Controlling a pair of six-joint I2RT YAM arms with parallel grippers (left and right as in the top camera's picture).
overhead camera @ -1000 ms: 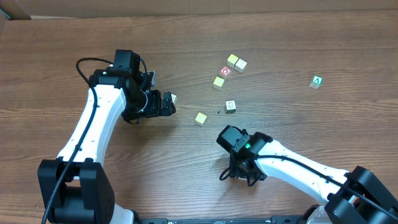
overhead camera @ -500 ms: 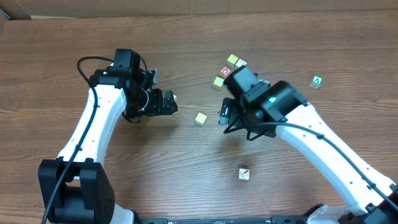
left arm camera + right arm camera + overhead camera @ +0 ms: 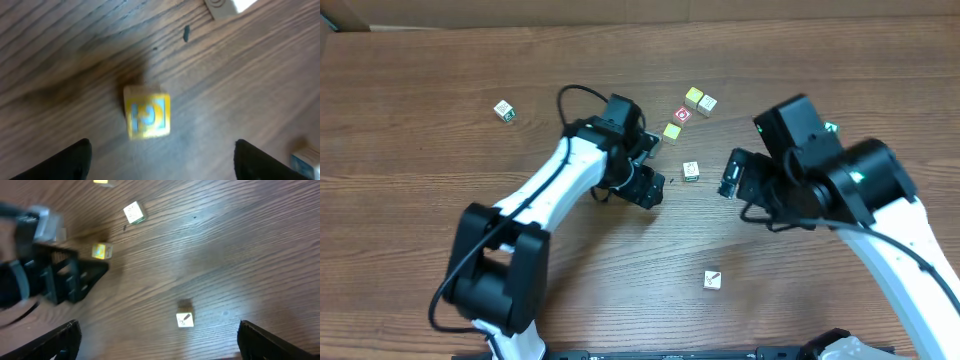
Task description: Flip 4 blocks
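Note:
A pale yellow block (image 3: 147, 116) with a blue mark lies on the wood just ahead of my left gripper (image 3: 162, 146), whose fingers stand wide open with nothing between them. From overhead the left gripper (image 3: 648, 188) covers this block. My right gripper (image 3: 159, 326) is open and hovers high above a white block (image 3: 185, 319); overhead that block (image 3: 713, 281) lies near the front edge and the right gripper (image 3: 732, 175) is mid-table. Another white block (image 3: 691, 171) sits between the two grippers. A further white block (image 3: 503, 110) lies far left.
At the back, a yellow cube (image 3: 694, 96), a cream cube (image 3: 707, 103), a red-ring cube (image 3: 682, 115) and a yellow-green cube (image 3: 672, 131) form a cluster. The green cube (image 3: 832, 127) is mostly hidden behind the right arm.
The left arm swung from the left side to the centre, leaving a white block far left. The right gripper opened, left a white block near the front, and rose back and right.

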